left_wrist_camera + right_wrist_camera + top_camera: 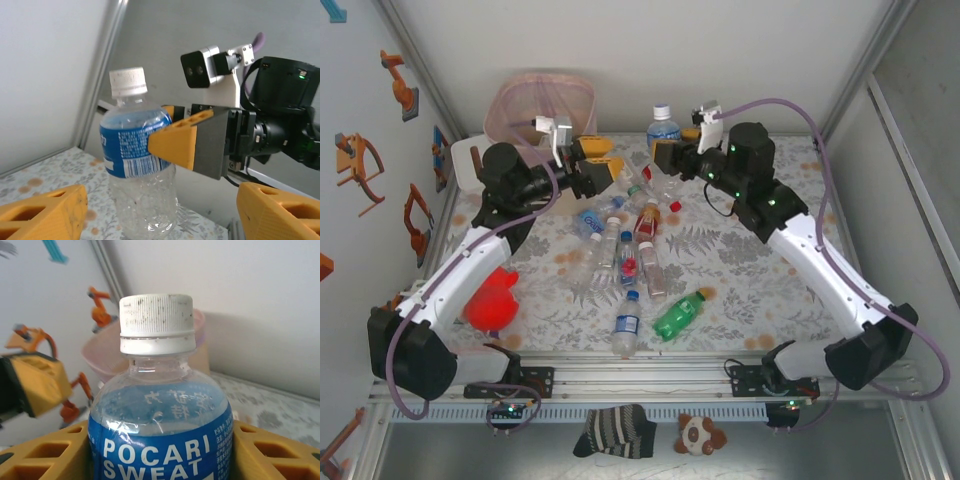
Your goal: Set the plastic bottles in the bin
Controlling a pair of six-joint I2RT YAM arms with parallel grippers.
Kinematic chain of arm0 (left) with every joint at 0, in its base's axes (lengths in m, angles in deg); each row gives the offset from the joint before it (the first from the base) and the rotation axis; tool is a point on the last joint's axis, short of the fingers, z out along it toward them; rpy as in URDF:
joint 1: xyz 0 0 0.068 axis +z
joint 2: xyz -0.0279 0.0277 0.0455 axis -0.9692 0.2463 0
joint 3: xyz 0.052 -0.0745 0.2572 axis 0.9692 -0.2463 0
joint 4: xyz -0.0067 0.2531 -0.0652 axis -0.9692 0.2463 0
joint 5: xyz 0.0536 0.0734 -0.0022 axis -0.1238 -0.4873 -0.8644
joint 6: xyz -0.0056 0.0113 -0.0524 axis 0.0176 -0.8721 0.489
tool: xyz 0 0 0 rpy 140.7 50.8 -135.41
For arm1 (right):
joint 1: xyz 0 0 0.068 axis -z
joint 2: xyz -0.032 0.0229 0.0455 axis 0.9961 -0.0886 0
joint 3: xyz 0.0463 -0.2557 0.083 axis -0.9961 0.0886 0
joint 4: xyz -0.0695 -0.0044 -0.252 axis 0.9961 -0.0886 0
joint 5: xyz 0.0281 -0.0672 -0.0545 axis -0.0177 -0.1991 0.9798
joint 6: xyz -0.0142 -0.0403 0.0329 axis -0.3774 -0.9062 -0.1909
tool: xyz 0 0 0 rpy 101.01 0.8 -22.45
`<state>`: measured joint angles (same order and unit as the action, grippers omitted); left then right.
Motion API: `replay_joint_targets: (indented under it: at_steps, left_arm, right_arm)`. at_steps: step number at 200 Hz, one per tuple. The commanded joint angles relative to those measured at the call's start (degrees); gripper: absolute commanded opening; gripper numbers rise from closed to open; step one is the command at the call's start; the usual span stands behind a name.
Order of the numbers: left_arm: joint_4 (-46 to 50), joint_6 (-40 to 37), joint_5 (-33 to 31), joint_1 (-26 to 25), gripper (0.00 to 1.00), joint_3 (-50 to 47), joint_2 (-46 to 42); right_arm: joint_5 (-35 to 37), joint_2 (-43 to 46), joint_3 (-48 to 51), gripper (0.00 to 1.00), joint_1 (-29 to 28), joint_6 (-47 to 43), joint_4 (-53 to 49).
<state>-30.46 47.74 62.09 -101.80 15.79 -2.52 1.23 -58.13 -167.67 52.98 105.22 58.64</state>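
A clear bottle (663,125) with a white cap and a blue label (165,455) is held upright high above the table. My right gripper (672,147) is shut on it, one yellow finger pressed against each side of the label (125,145). My left gripper (599,164) hangs open just left of that bottle with nothing between its fingers (42,215). The beige bin (540,100) with its pink liner stands at the back left, behind the left gripper. Several more bottles (620,245) lie in a pile mid-table. A green bottle (678,313) and a clear one (626,325) lie nearer the front.
A red plush toy (492,300) sits beside the left arm at the front left. A white tissue box (465,160) stands left of the bin. A striped sock (615,430) and a small soft toy (700,435) lie below the table's front rail.
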Motion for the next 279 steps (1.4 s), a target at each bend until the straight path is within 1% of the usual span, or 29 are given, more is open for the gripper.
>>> replay_joint_targets:
  at_steps: [1, 53, 105, 120, 149, 194, 217, 225, 241, 260, 279]
  left_arm:
    - [-4.3, 1.5, 3.7, -1.3, 0.8, 1.7, 0.7]
    - [-4.9, 1.7, 6.7, -4.6, 0.81, 5.4, 3.9]
    - [-4.7, 2.9, 9.1, -7.1, 0.82, 8.9, 7.3]
    - [-4.8, 3.4, 9.6, -7.4, 0.82, 9.8, 8.4]
    - [-6.0, 3.5, 9.4, -7.4, 0.78, 9.9, 8.8]
    - [-5.5, 2.3, 8.6, -7.4, 0.58, 9.9, 9.2]
    - [-3.0, 0.5, 8.1, -7.3, 0.53, 10.5, 9.1]
    - [-1.8, -0.4, 7.8, -7.3, 0.51, 10.8, 9.0]
    - [0.4, -1.9, 7.6, -6.8, 0.5, 11.6, 8.9]
    - [2.2, -2.8, 7.2, -5.7, 0.5, 12.5, 9.0]
    - [4.9, -3.8, 6.1, -3.9, 0.49, 13.9, 9.1]
  right_arm:
    - [-5.6, 2.1, 1.2, 0.58, 0.2, 4.7, 11.2]
    - [-14.4, 1.6, 0.8, 0.58, -0.2, 11.2, 20.2]
    - [-18.9, 0.9, -0.5, 0.58, -2.1, 12.4, 21.4]
    - [-18.8, 0.9, -0.7, 0.58, -2.6, 12.4, 21.1]
    - [-19.0, 0.8, -1.0, 0.58, -3.3, 12.5, 20.9]
    - [-16.9, 1.2, -1.1, 0.58, -3.5, 10.6, 18.1]
    - [-15.5, 1.7, -1.4, 0.64, -3.5, 9.6, 15.9]
    - [-14.8, 1.9, -1.3, 0.68, -3.5, 9.1, 15.3]
    - [-13.4, 2.6, -1.3, 0.73, -3.5, 7.9, 13.6]
    - [-11.1, 4.0, -0.9, 0.77, -3.5, 5.9, 11.5]
    - [-8.1, 5.6, -0.6, 0.78, -3.4, 3.7, 8.9]
